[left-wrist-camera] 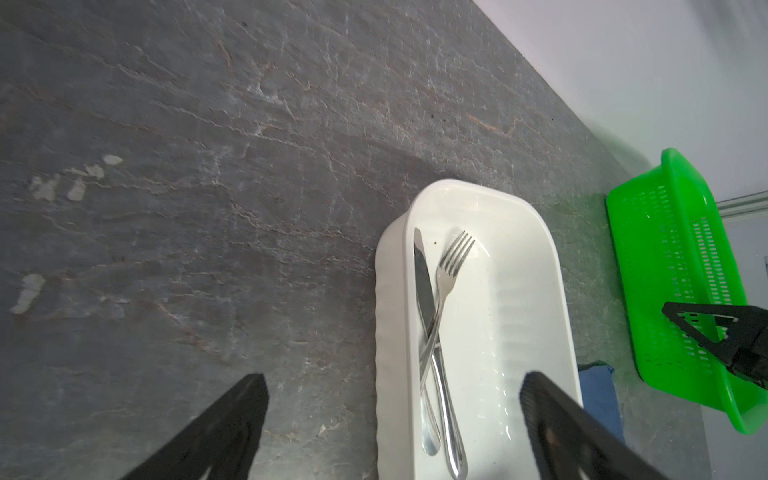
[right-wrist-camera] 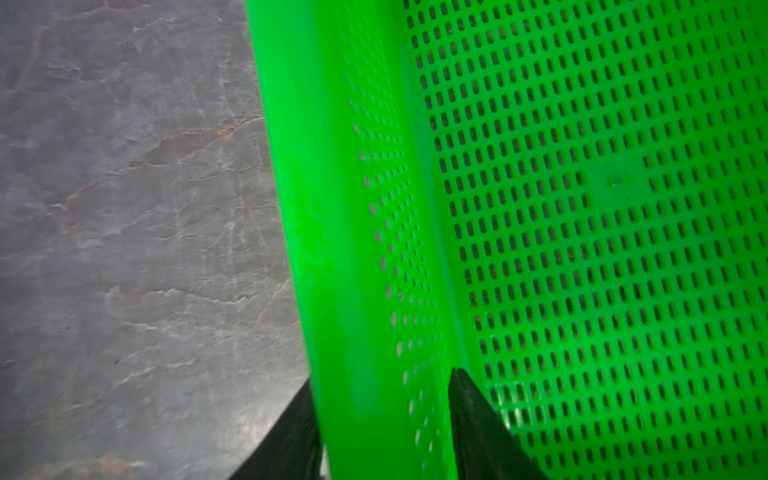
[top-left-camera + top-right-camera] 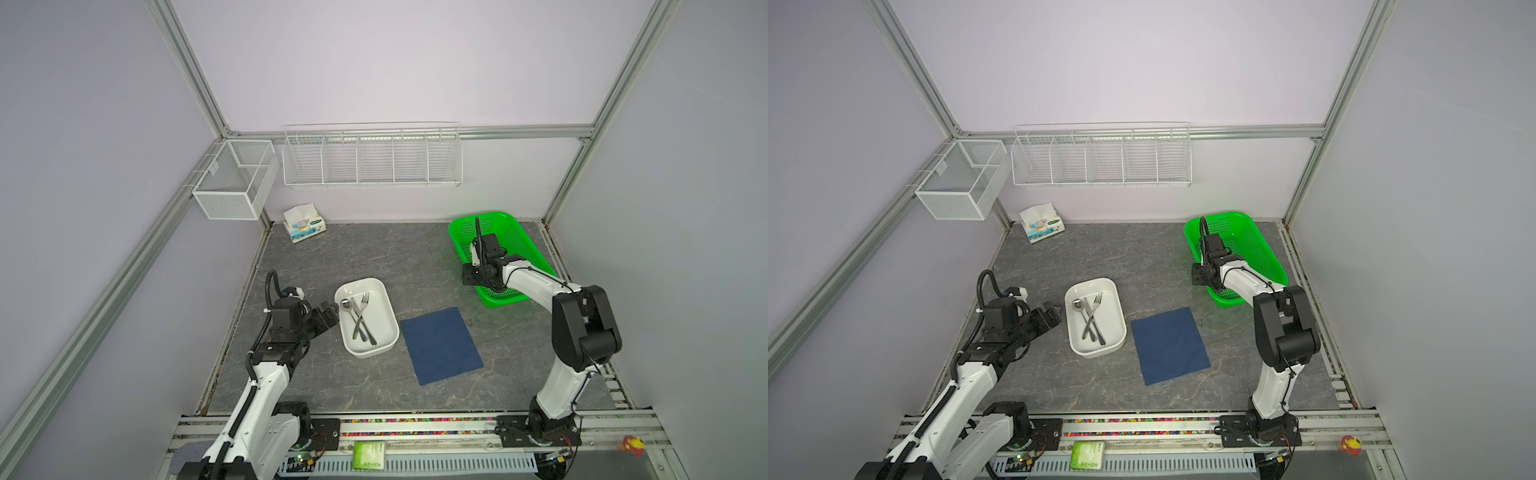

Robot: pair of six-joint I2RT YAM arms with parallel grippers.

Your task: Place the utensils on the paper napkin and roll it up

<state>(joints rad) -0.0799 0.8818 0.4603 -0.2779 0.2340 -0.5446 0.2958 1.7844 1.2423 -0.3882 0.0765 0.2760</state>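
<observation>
The utensils lie crossed in a white oblong dish [image 3: 370, 353]: a fork [image 3: 365, 300], a spoon [image 3: 345, 305] and a knife [image 3: 362, 322]. In the left wrist view the fork [image 1: 451, 266] and knife [image 1: 424, 282] cross. The paper napkin [image 3: 440, 345] [image 3: 1169, 345] lies flat, dark blue, to the right of the dish. My left gripper [image 3: 332, 316] [image 1: 392, 378] is open at the dish's left rim, holding nothing. My right gripper [image 3: 471, 280] [image 2: 382, 378] straddles the near-left wall of a green basket [image 3: 511, 232] [image 2: 582, 208], one finger outside and one inside. Whether it pinches the wall I cannot tell.
A white tissue pack [image 3: 303, 222] sits at the back left of the grey stone-look table. On the back wall hangs a white wire rack [image 3: 372, 160] and on the left wall a mesh box [image 3: 232, 183]. The green basket is empty.
</observation>
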